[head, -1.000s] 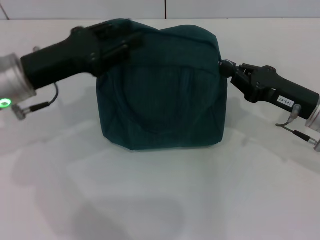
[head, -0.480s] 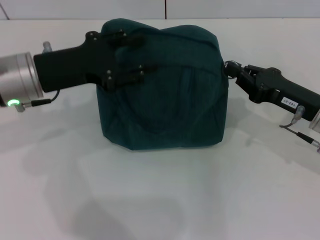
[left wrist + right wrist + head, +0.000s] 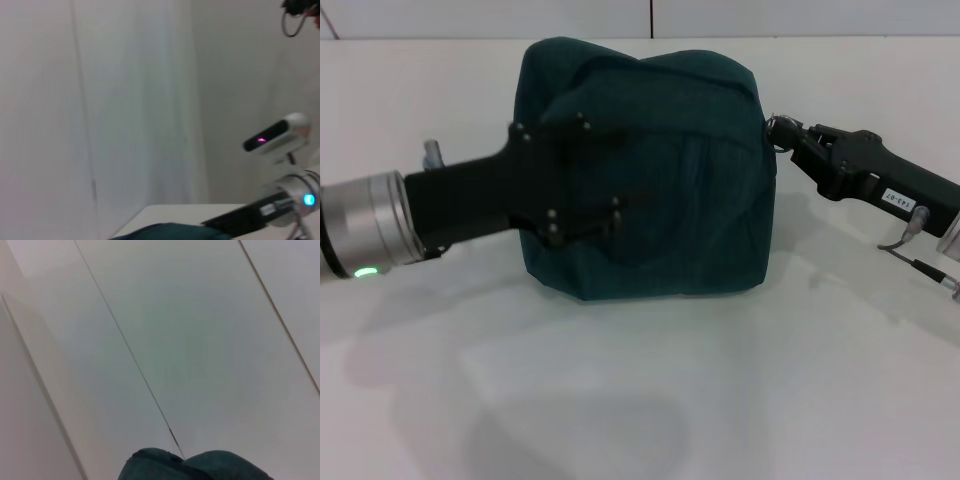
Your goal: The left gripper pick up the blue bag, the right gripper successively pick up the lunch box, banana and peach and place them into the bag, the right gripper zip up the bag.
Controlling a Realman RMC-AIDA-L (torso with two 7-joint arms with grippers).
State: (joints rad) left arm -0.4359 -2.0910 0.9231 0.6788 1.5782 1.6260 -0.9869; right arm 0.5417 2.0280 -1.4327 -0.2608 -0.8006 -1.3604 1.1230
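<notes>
The blue bag stands upright on the white table, a bulging dark teal shape whose top looks closed. My left gripper hangs in front of the bag's left face, dark against the cloth. At the bag's upper right edge is my right gripper, its narrow tip shut, with a small shiny piece there; whether it holds that piece I cannot tell. A strip of the bag shows in the left wrist view and in the right wrist view. Lunch box, banana and peach are out of view.
The white table spreads bare in front of the bag and to both sides. A pale wall with a vertical seam runs behind it. The right arm shows far off in the left wrist view.
My left gripper has dropped from the bag's top left corner to the front of its left face. The right gripper has barely moved. The bag has not moved.
</notes>
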